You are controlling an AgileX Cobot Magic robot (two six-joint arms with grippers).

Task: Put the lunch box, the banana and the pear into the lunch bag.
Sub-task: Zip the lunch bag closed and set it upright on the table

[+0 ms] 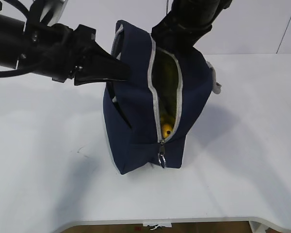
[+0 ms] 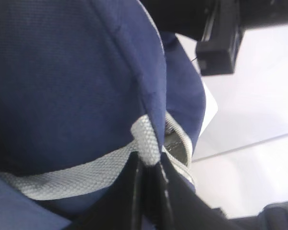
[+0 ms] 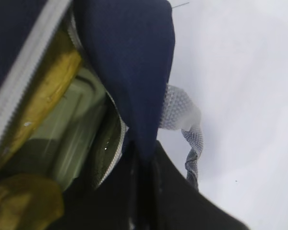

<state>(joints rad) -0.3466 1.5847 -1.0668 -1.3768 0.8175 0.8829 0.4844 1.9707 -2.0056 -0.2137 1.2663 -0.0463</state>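
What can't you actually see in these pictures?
- Pear: a blurred yellow lump in the right wrist view may be it; unsure.
- Lunch box: mostly hidden by the bag.
- Banana: only its tip shows in the exterior view.
- Left gripper: fingertips buried in fabric.

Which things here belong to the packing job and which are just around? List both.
Part of the job:
- lunch bag, unzipped
- lunch box, inside the bag
- banana, inside the bag
- pear, inside the bag
- left gripper and right gripper, each pinching the bag's fabric

Just there:
- white table
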